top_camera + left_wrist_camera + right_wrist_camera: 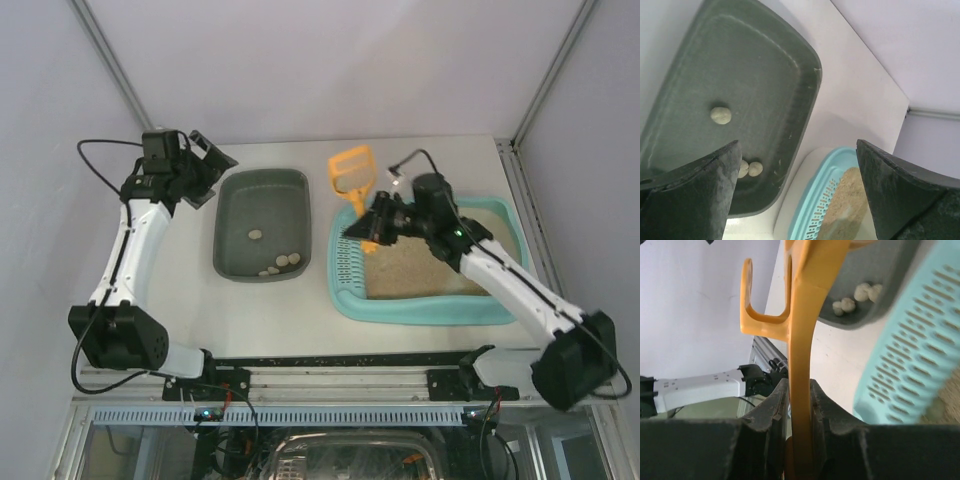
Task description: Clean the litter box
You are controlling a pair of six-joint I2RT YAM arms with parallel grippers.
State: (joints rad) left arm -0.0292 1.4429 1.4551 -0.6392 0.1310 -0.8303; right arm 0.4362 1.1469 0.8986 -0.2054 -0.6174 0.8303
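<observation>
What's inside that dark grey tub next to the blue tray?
The tub holds a few small pale lumps: one alone near its middle, the others clustered by its near right corner. From above, nothing covers its floor.

Head of the orange scoop (802,340) beyond the right wrist view's top edge; litter box (912,350) blurred, cropped.

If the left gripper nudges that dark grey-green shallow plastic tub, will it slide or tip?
Probably slides easily: the dark grey-green plastic tub looks thin-walled and holds only a few pale lumps. Tipping seems unlikely: it is wide and low. The rounded lumps may roll inside.
</observation>
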